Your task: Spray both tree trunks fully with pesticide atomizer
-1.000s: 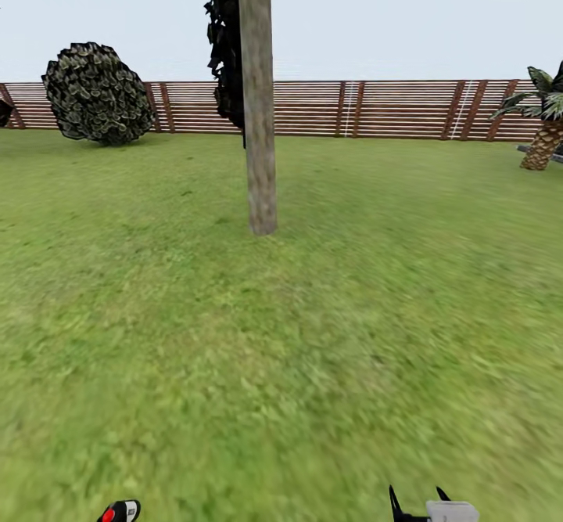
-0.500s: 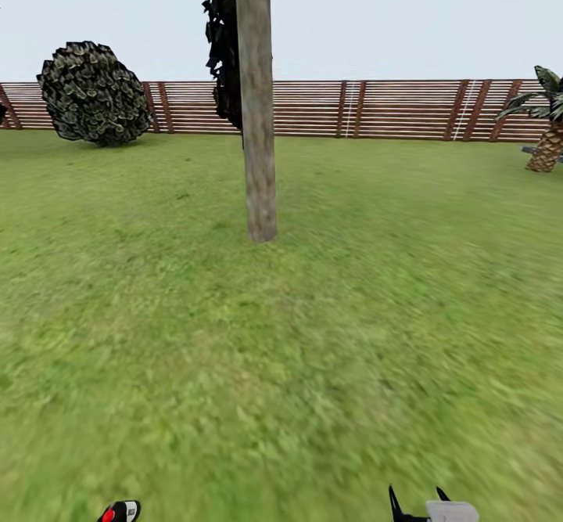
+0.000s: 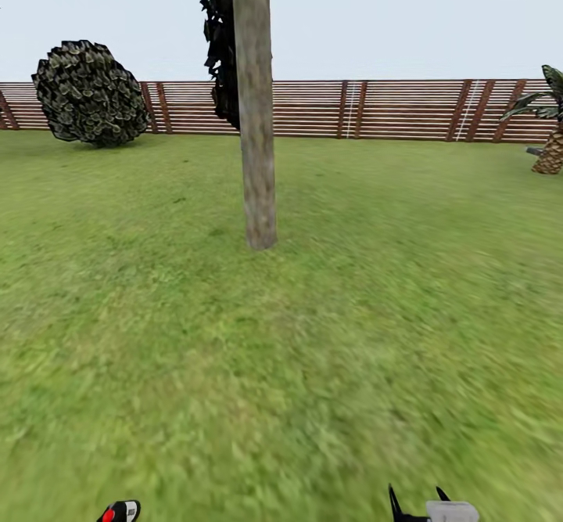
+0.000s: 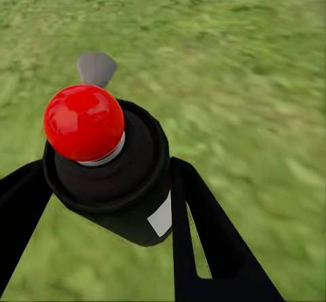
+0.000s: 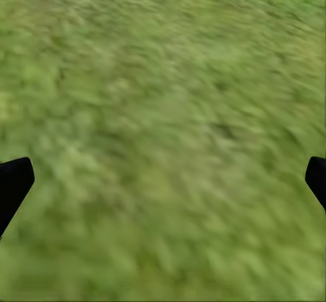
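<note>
A tree trunk (image 3: 257,115), mottled grey-brown, rises from the lawn (image 3: 313,334) straight ahead in the head view, with dark blocky foliage (image 3: 223,45) hanging behind its upper part. My left gripper (image 4: 109,200) is shut on the pesticide atomizer (image 4: 112,170), a black bottle with a red round cap and a whitish label; the atomizer (image 3: 119,513) also peeks in at the bottom edge of the head view. My right gripper (image 5: 163,180) stands open over bare grass, its dark fingertips (image 3: 393,502) visible low on the right in the head view.
A brown slat fence (image 3: 391,109) runs across the back of the garden. A round dark bush (image 3: 88,93) sits at the back left and a palm-like plant (image 3: 551,127) at the far right. Open grass lies between me and the trunk.
The whole head view has shifted: the trunk's base sits lower and looks slightly bigger, the bush has slid left and the palm-like plant right. Both grippers keep their places in the picture.
</note>
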